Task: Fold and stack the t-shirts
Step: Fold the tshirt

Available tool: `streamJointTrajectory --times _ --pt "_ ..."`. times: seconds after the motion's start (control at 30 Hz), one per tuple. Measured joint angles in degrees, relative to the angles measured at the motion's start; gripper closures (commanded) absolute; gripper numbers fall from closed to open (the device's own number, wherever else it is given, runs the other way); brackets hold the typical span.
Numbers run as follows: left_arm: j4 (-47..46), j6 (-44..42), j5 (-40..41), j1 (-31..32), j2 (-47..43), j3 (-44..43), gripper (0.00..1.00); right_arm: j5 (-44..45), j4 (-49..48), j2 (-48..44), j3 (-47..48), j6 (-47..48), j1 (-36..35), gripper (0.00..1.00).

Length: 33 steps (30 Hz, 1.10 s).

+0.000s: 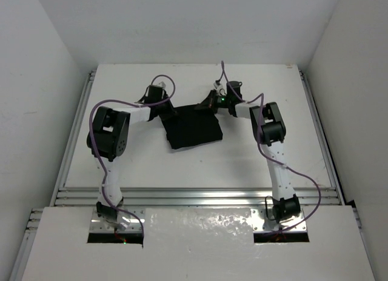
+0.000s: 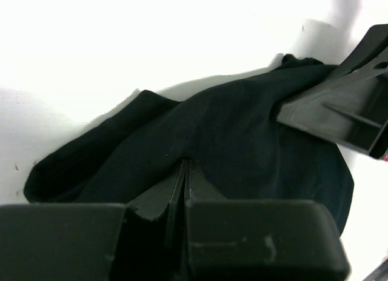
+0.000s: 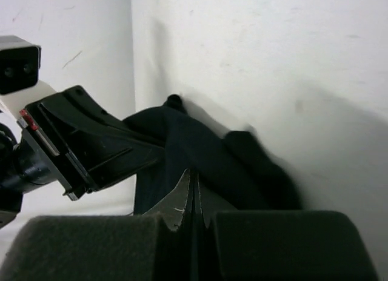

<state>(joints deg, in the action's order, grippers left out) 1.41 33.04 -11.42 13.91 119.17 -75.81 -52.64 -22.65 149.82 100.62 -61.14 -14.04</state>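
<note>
While the left gripper (image 2: 185, 172) pinches the shirt (image 2: 242, 135) with its fingers pressed together, the right gripper (image 3: 193, 185) is clamped on the same cloth in the same way. Both grip the shirt's far side, near each other. The shirt lies folded on the table (image 1: 273, 87), midway between the left and right edges and nearer the far edge.

white arms (image 1: 280, 172), black joints (image 1: 112, 135) (purple cables (image 1: 106, 101))
</note>
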Motion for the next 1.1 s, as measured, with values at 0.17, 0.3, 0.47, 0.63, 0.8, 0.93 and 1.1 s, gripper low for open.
streamJointTrajectory --times 0.17,0.3,0.47,0.63,0.8,0.93,1.1 --pt "-1.1 0.0 -1.6 -1.0 0.1 0.8 1.0 0.9 2.5 2.0 3.4 -0.5 1.5 1.0" --pt "-3.4 0.4 -2.0 -1.7 -0.5 3.4 1.0 1.8 6.5 3.9 8.5 0.1 2.6 1.0" --pt "-3.8 0.5 -1.1 -2.2 -3.1 6.9 1.0 2.0 8.6 4.0 9.9 1.0 3.0 1.0" --pt "2.5 -0.5 0.4 -3.2 -7.2 6.8 0.01 1.6 8.9 2.6 8.0 1.7 3.1 1.0" --pt "11.2 -3.1 4.9 -4.2 -13.3 0.6 0.0 2.7 16.8 -6.7 4.3 6.9 4.1 0.45" --pt "22.5 -4.8 15.3 -5.6 -20.1 -9.8 0.0 7.7 26.5 -24.0 1.4 16.4 5.9 0.01" --pt "32.5 -4.9 30.5 -9.7 -32.5 -11.7 0.0 21.5 42.5 -52.1 -4.5 28.6 7.6 0.01"
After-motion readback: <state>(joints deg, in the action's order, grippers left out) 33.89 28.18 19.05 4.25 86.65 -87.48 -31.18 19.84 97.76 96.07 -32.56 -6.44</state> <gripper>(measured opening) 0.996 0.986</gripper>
